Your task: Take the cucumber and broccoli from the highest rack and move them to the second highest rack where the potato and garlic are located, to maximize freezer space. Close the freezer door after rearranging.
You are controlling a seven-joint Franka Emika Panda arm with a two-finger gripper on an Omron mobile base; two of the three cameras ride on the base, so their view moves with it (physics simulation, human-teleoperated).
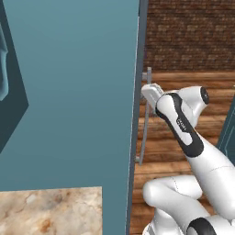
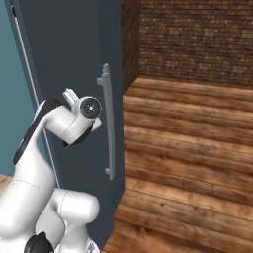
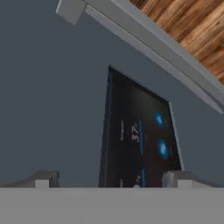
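The freezer door [image 2: 74, 54] is a dark grey panel with a long grey handle [image 2: 107, 123]. Its outer face carries a black display panel [image 3: 140, 135] reading 37. My gripper [image 3: 111, 179] points at this face from very near, right in front of the display, with its fingertips [image 3: 43, 178] spread wide apart and nothing between them. The hand [image 1: 150, 92] reaches the door's edge beside the handle [image 1: 144, 114], and it appears again at the door face [image 2: 69, 94]. The racks, cucumber, broccoli, potato and garlic are hidden behind the door.
A tall teal cabinet side [image 1: 69, 92] stands to the left. A marble counter corner [image 1: 50, 211] lies below it. Wooden floor [image 2: 188, 148] stretches to the right up to a brick wall [image 2: 197, 39]. Another teal panel edge [image 1: 228, 128] stands at the far right.
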